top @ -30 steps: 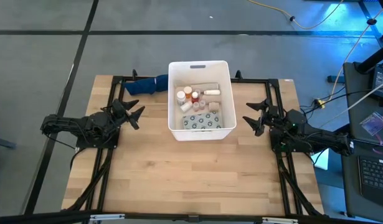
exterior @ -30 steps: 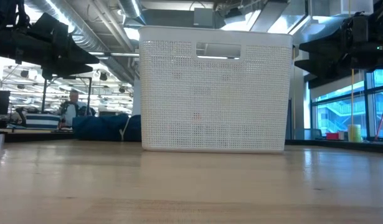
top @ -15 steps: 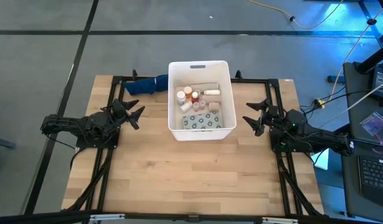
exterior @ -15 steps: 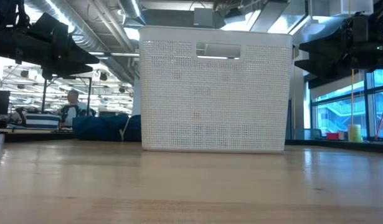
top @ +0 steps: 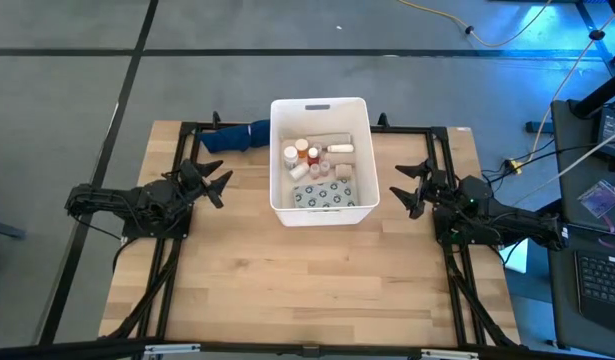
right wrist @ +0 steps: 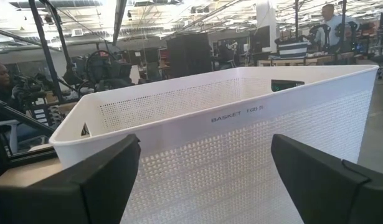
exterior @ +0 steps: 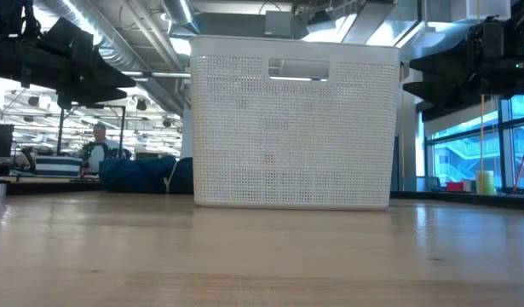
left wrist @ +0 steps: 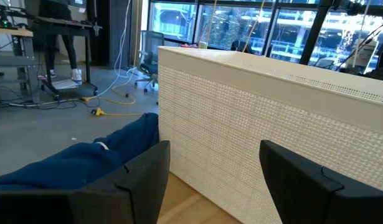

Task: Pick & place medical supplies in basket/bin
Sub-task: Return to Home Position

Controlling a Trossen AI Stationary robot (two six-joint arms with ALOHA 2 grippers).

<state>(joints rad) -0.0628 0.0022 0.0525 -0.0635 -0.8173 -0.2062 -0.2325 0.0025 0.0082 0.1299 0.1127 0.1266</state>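
Observation:
The white basket [top: 280, 165] stands on the table's far middle; its near wall [exterior: 291, 128] fills the low view. Inside lie the medical supplies [top: 320, 170]: white and orange pill bottles, a white tube and a grey blister pack. My left gripper [top: 215, 185] hovers open at the basket's left, facing its wall [left wrist: 241, 143]. My right gripper [top: 411, 187] hovers open at the basket's right, facing that wall [right wrist: 210, 162]. Neither has anything between its fingers.
A dark blue cloth [top: 232, 137] lies on the table at the basket's far left [left wrist: 79, 162]. Black frame rails [top: 177, 250] run along both table sides. Bare wooden tabletop [top: 307, 290] spreads toward the near edge. People show in the room beyond.

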